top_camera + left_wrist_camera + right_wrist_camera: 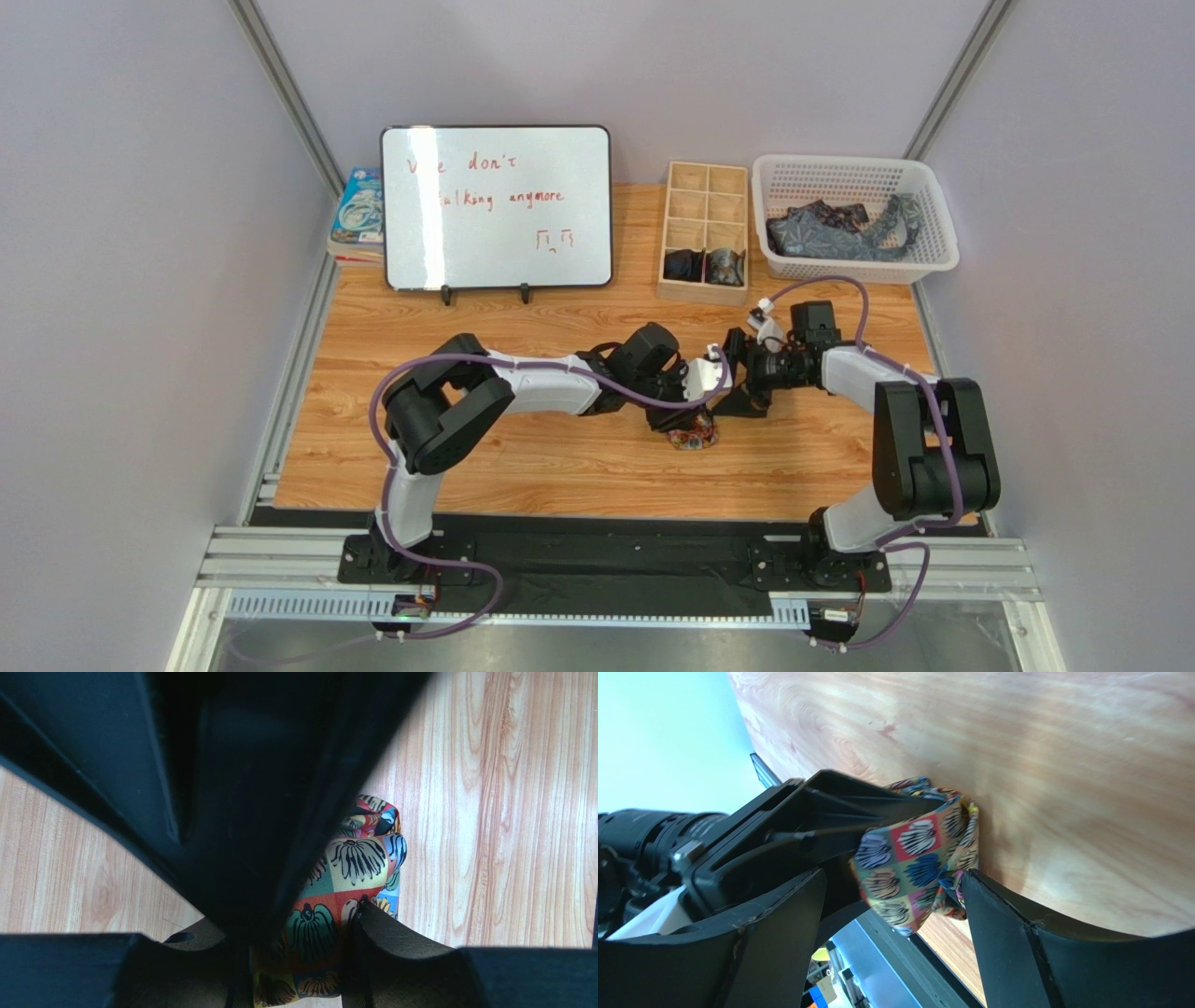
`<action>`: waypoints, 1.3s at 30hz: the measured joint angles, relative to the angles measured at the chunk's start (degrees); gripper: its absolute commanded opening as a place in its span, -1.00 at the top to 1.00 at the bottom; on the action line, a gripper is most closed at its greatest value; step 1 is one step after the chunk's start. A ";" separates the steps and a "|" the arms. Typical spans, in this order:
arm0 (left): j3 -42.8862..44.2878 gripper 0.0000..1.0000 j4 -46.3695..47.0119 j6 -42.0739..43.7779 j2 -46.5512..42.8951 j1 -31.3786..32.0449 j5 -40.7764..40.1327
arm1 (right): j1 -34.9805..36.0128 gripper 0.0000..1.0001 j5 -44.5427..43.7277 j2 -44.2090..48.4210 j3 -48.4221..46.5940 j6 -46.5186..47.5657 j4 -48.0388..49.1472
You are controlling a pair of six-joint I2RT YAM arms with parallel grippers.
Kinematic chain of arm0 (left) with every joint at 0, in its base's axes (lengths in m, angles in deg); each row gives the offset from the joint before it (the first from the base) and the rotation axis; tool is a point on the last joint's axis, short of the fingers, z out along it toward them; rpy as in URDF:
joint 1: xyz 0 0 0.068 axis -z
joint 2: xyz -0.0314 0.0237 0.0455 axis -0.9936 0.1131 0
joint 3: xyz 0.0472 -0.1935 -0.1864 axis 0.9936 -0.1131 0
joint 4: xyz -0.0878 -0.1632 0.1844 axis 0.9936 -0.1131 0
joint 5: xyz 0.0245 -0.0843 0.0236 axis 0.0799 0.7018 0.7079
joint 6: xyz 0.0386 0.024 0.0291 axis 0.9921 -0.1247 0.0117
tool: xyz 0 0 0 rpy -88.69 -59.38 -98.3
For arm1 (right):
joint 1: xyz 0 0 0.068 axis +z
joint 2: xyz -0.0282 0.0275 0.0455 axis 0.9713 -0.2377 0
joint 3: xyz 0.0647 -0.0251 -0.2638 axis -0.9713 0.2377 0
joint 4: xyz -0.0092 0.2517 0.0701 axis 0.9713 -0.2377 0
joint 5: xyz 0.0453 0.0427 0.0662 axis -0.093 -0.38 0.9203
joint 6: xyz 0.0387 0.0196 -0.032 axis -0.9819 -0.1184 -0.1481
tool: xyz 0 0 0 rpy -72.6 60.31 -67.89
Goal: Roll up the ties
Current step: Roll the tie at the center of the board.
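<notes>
1. Left end effector (295, 934) is closed on the floral tie (337, 882); the bunched cloth fills the gap between its two fingers. The right end effector (896, 882) faces it with its fingers spread wide, straddling the same tie, and one finger touches the cloth's edge.
2. The wooden surface (491, 476) carries everything. In the top view both arms reach inward and meet near its middle.
3. A whiteboard (498, 207) with red handwriting stands upright on small black feet at the far left of the surface.
4. A white plastic basket (856, 164) sits at the far right corner and holds a loose heap of dark ties (842, 231).
5. A wooden divided box (704, 189) stands between the whiteboard and the basket. Its two nearest compartments each hold one of the rolled dark ties (706, 266), and the other compartments show bare wood.
6. The floral tie, printed in red, yellow and blue squares with black flower shapes, is a small bunched bundle. It sits just above or on the surface where the two arms meet, held by the left end effector and well apart from the box and basket.
</notes>
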 measured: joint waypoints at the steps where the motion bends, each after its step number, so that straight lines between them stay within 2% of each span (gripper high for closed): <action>1: 0.09 0.97 -0.13 0.02 0.00 0.00 0.00 | 0.04 -0.59 0.44 0.70 0.35 0.02 0.13; 7: 0.20 0.97 -0.33 0.15 0.07 0.00 0.09 | 0.48 -0.61 0.37 1.16 1.66 0.85 0.52; 15: 0.42 0.97 -0.63 0.15 0.13 0.00 0.09 | 2.19 -0.47 -3.23 -1.97 0.79 4.63 -1.66; 18: 0.55 0.97 -0.83 0.15 0.15 0.02 0.04 | 2.38 -0.22 -2.97 -1.99 0.44 5.14 -1.95; 19: 0.59 0.97 -0.92 0.15 0.17 0.02 0.04 | 2.45 -0.04 -2.64 -1.99 0.39 5.18 -1.92; 20: 0.63 0.97 -0.94 0.15 0.20 0.02 0.04 | 2.49 0.05 -2.40 -1.99 0.31 5.27 -1.90; 22: 0.68 0.97 -1.01 0.17 0.20 0.02 0.02 | 2.64 0.21 -1.40 -2.03 -0.07 5.16 -1.95; 24: 0.72 0.97 -1.11 0.15 0.22 0.02 0.00 | 2.71 0.27 -0.68 -2.19 -0.48 5.16 -2.01; 29: 0.79 0.96 -1.27 0.15 0.22 0.04 -0.07 | 2.73 0.80 0.20 -3.15 -1.16 5.11 -2.45; 31: 0.79 0.76 -1.31 0.13 0.22 0.04 -0.07 | 2.62 1.00 0.72 -3.89 -1.53 5.11 -2.73; 32: 0.79 0.68 -1.31 0.13 0.22 0.04 -0.04 | 2.58 1.00 0.94 -4.26 -1.68 5.09 -2.89; 33: 0.79 0.47 -1.31 0.13 0.22 0.04 -0.07 | 2.56 1.00 1.18 -4.70 -1.99 5.11 -3.26; 35: 0.61 0.25 -1.20 0.11 0.09 0.02 -0.02 | 2.56 1.00 1.40 -5.57 -2.69 5.20 -4.13; 39: -1.18 0.21 0.35 0.07 -1.01 0.02 -0.13 | 2.75 1.00 1.49 -6.45 -3.72 5.38 -5.97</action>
